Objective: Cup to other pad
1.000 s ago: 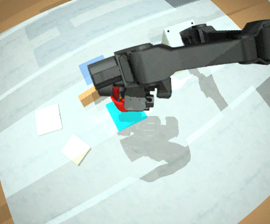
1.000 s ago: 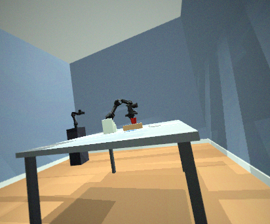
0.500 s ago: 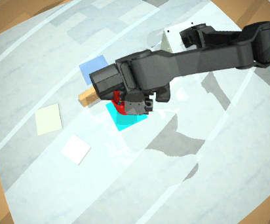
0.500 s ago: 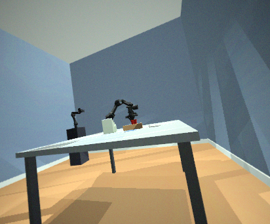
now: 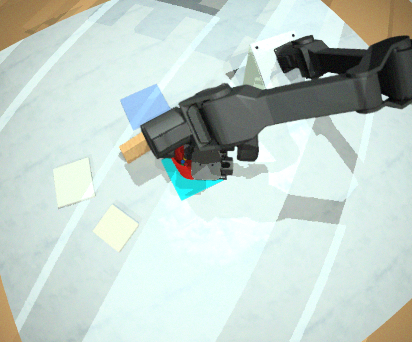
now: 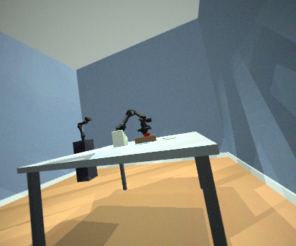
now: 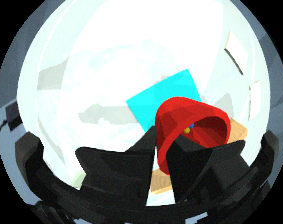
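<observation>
With the pincer (image 7: pixel 160 156) clamped on the red cup (image 7: pixel 189 129), lower it upright and slowly onto the cyan pad (image 7: pixel 166 99), keeping the marbles (image 7: pixel 186 128) level.

Bright overhead light washes the pale worktop (image 5: pixel 258 280) with glare and grey arm shadows, while fisheye distortion bends the top and wrist views' edges.

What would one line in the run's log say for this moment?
gripper: shut on red cup | cup: over cyan pad, contact unclear | marbles: inside cup | release: not yet
</observation>
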Robot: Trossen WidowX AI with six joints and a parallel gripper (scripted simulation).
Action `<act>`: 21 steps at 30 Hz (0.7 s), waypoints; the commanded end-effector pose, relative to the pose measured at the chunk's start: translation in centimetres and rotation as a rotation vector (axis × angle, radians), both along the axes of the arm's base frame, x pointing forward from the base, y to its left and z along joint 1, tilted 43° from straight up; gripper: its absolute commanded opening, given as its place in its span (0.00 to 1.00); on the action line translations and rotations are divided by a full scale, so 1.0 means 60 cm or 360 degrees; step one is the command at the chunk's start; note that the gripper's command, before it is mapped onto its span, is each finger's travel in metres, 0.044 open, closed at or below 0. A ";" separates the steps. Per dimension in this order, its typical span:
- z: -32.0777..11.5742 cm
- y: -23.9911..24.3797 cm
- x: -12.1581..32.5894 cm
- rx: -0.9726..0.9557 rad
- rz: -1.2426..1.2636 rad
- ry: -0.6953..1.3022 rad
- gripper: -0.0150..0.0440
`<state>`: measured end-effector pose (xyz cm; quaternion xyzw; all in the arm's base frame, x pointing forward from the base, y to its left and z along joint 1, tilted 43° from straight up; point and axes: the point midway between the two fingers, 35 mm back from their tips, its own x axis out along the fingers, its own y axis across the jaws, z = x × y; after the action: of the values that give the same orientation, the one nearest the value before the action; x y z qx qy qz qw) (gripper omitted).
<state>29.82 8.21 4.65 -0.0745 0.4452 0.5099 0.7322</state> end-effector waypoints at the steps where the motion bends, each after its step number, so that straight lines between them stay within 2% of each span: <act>1: -0.009 0.009 -0.005 0.0007 0.0000 0.0018 0.25; 20: -0.012 0.013 -0.001 0.0003 0.0002 0.0002 0.25; 21: -0.012 0.013 -0.001 0.0003 0.0002 0.0002 0.30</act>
<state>29.72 8.99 3.91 -0.0732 0.4457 0.5106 0.7317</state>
